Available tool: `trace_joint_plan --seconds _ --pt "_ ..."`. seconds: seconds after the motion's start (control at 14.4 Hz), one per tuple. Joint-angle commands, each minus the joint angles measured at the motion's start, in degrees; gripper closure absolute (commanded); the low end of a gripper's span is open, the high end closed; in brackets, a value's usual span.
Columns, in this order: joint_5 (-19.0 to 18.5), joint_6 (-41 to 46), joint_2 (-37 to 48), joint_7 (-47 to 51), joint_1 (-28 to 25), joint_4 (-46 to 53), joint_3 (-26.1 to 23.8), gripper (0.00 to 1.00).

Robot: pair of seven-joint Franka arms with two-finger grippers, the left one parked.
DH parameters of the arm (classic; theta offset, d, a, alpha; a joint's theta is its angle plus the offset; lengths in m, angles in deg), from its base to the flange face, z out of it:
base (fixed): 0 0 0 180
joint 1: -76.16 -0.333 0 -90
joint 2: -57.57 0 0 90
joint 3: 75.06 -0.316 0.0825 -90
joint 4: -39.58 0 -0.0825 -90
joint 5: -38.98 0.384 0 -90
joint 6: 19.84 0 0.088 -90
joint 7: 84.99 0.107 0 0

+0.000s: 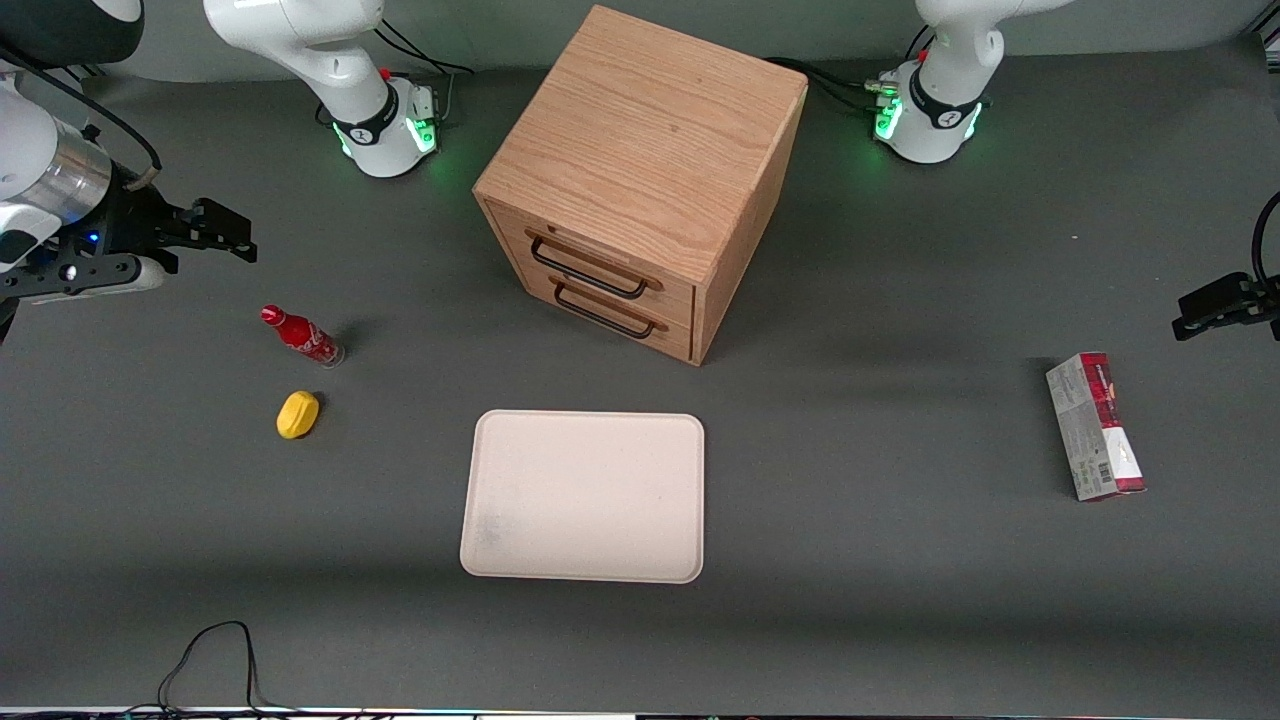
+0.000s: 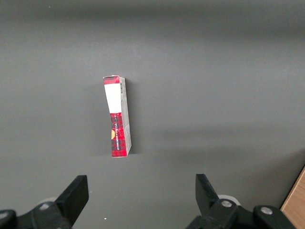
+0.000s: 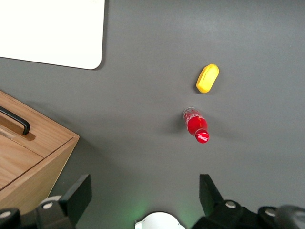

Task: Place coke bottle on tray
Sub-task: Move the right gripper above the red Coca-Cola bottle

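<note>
The coke bottle (image 1: 302, 335) stands upright on the grey table toward the working arm's end; it is small and red with a red cap and a clear base. It also shows in the right wrist view (image 3: 197, 125). The pale beige-pink tray (image 1: 584, 496) lies flat in front of the wooden cabinet, nearer the front camera; its corner shows in the right wrist view (image 3: 71, 43). My gripper (image 1: 222, 232) hangs high above the table, farther from the front camera than the bottle. It is open and empty (image 3: 145, 191).
A yellow lemon-shaped object (image 1: 298, 414) lies beside the bottle, nearer the front camera, also in the right wrist view (image 3: 208, 78). A wooden two-drawer cabinet (image 1: 640, 180) stands mid-table. A red and grey carton (image 1: 1095, 427) lies toward the parked arm's end.
</note>
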Motion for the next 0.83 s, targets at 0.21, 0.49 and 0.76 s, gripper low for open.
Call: trace_joint_plan --seconds 0.21,0.49,0.76 --pt "-2.8 5.2 2.0 -10.4 0.1 0.3 8.5 0.00" --pt "-3.1 5.2 6.0 -10.3 0.0 -2.6 9.3 0.00" --pt "-3.5 0.2 8.8 -9.9 -0.1 -9.7 9.2 0.00"
